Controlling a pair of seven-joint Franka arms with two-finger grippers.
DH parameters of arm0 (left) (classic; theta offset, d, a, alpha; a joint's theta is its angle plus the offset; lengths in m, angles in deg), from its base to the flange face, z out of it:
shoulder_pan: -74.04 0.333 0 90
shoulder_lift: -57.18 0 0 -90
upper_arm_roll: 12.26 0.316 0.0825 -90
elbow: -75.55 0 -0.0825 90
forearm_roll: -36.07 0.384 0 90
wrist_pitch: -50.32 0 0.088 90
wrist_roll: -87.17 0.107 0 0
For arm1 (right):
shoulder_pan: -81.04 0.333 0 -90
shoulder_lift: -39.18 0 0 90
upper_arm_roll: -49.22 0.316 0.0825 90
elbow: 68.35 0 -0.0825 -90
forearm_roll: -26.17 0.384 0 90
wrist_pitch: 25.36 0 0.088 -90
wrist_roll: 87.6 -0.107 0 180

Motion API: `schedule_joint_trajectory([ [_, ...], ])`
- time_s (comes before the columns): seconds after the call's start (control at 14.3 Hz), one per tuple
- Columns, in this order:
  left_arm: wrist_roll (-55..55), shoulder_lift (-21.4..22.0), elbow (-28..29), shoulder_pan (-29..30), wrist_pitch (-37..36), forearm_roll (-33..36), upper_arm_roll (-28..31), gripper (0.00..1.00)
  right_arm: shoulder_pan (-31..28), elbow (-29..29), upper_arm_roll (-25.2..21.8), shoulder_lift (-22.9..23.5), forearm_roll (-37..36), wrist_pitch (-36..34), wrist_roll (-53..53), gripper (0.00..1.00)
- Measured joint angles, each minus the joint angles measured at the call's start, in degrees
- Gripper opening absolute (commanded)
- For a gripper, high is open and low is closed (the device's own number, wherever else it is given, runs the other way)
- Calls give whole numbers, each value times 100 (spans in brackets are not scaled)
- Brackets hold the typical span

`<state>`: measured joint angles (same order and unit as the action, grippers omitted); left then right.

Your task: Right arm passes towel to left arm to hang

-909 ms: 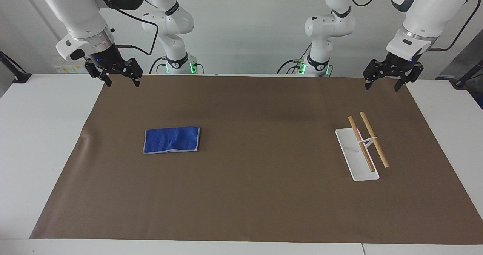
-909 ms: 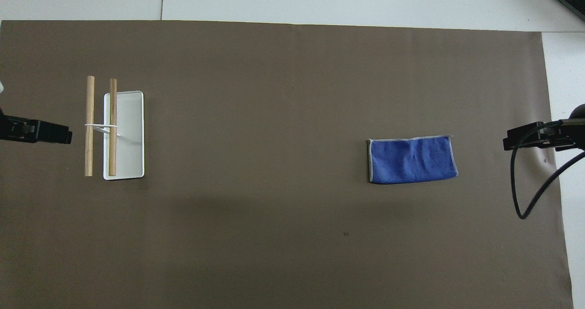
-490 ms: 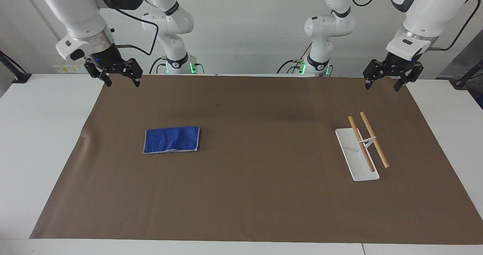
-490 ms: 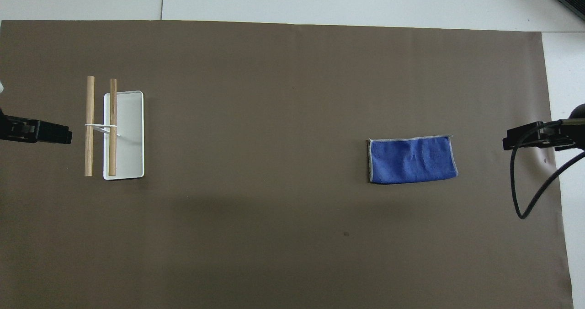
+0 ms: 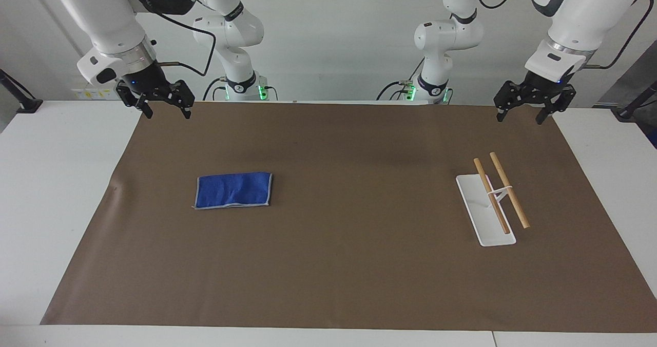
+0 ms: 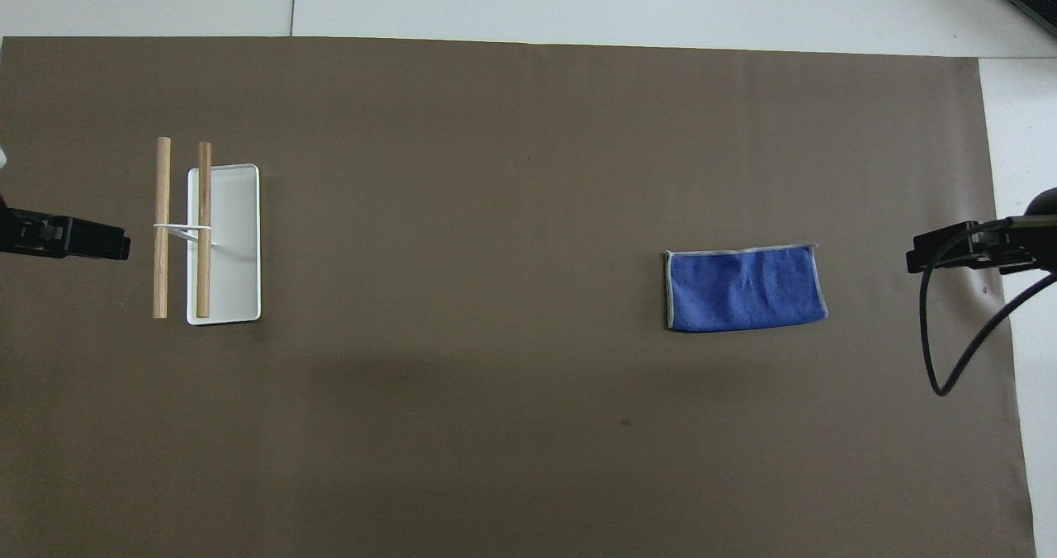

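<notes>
The blue towel (image 5: 233,190) lies flat on the brown mat toward the right arm's end of the table; it also shows in the overhead view (image 6: 745,287). The rack, a white base (image 5: 475,203) with two wooden bars (image 5: 508,189), stands toward the left arm's end, and also shows in the overhead view (image 6: 235,244). My right gripper (image 5: 165,110) is open and empty, raised over the mat's edge next to the robots. My left gripper (image 5: 519,116) is open and empty, raised over the mat's corner at its end. In the overhead view the left gripper (image 6: 82,240) and the right gripper (image 6: 950,248) show only partly at the edges.
The brown mat (image 5: 339,265) covers most of the white table (image 5: 46,193). A black cable (image 6: 950,352) hangs from the right arm over the mat's edge. Both arm bases stand at the table's edge between the two grippers.
The right gripper has shifted very slightly toward the towel's side. The towel, rack and left arm have not moved.
</notes>
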<state>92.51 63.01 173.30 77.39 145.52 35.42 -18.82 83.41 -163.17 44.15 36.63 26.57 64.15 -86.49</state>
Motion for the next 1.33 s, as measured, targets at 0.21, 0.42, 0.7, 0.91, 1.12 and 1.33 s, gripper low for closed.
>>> schedule_joint_trajectory([
  [0.21,0,0,0,0,0,0,0,100,0,-12,0,-9,0,0,0,100],
  [0.42,0,1,0,0,0,0,0,100,0,-40,0,-13,0,0,0,100],
  [0.7,0,1,0,0,0,0,0,100,0,-62,0,-27,0,0,0,100],
  [0.91,0,2,0,0,0,0,0,100,0,-90,0,-47,0,0,0,100],
  [1.12,0,2,0,0,0,0,0,100,0,-165,0,-83,0,0,0,100],
  [1.33,0,2,0,0,0,0,0,100,0,-259,0,-99,0,238,0,100],
])
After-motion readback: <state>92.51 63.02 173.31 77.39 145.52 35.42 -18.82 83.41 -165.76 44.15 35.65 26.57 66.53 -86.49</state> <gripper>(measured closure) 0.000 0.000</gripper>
